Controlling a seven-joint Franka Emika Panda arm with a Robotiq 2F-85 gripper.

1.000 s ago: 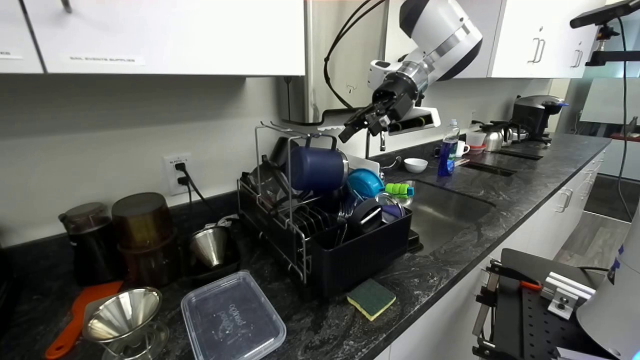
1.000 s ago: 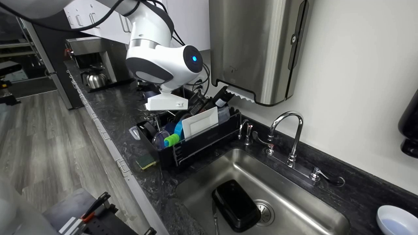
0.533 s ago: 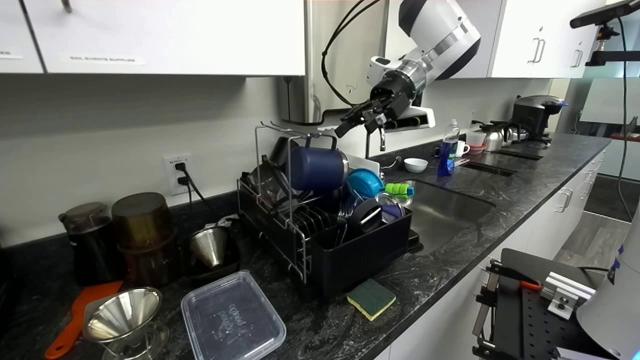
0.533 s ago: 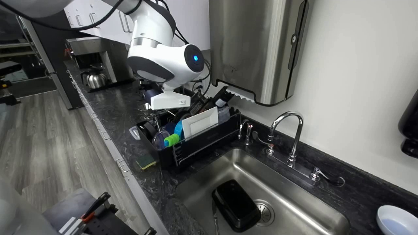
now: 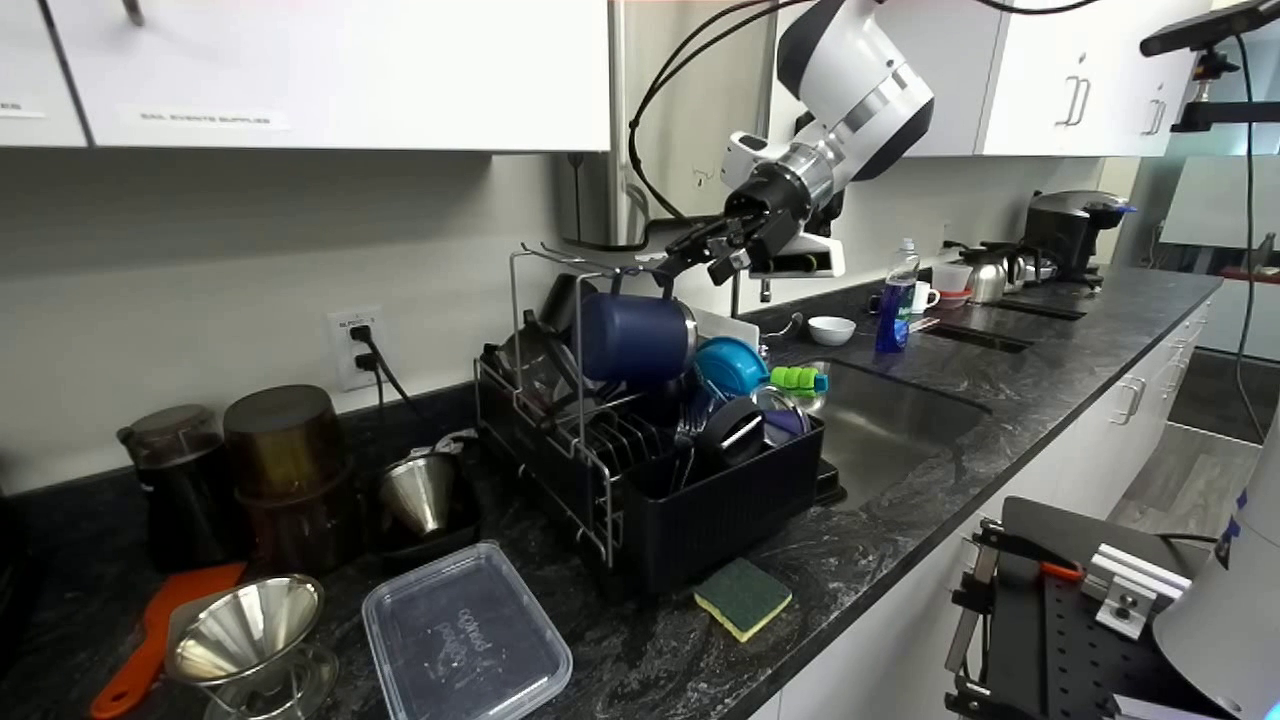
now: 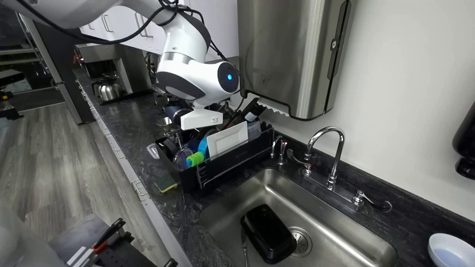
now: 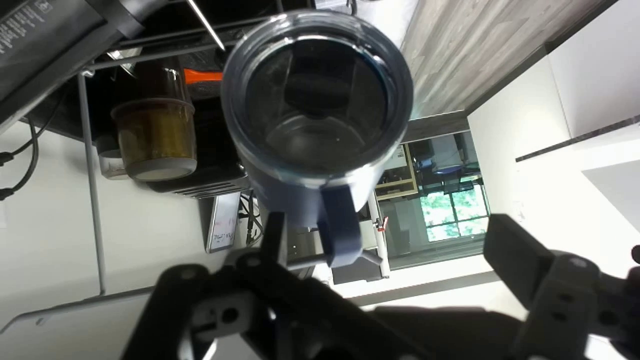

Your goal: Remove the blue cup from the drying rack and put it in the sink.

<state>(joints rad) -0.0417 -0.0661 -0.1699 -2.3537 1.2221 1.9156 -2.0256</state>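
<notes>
The dark blue cup (image 5: 635, 338) lies sideways on the raised tier of the black drying rack (image 5: 725, 515), its handle upward. In the wrist view the mouth of the blue cup (image 7: 320, 100) faces me, and its handle appears between my fingers, nearer the left one. My gripper (image 5: 692, 268) is open at the cup's upper rim side; one fingertip overlaps the handle in an exterior view, contact unclear. The white wrist hides the gripper and part of the blue cup (image 6: 173, 112) in an exterior view. Beside the rack is the steel sink (image 6: 230, 222).
A black container (image 6: 269, 233) and a utensil lie in the sink. The faucet (image 6: 336, 148) rises behind it. A white plate (image 6: 228, 139), a light-blue item (image 5: 732, 366) and cutlery fill the rack. A steel dispenser (image 6: 285, 55) hangs above. A sponge (image 5: 742, 598) lies in front.
My gripper has moved toward the blue cup, leftward in an exterior view, up to its handle. The jaws have stayed open. The cup has not moved.
</notes>
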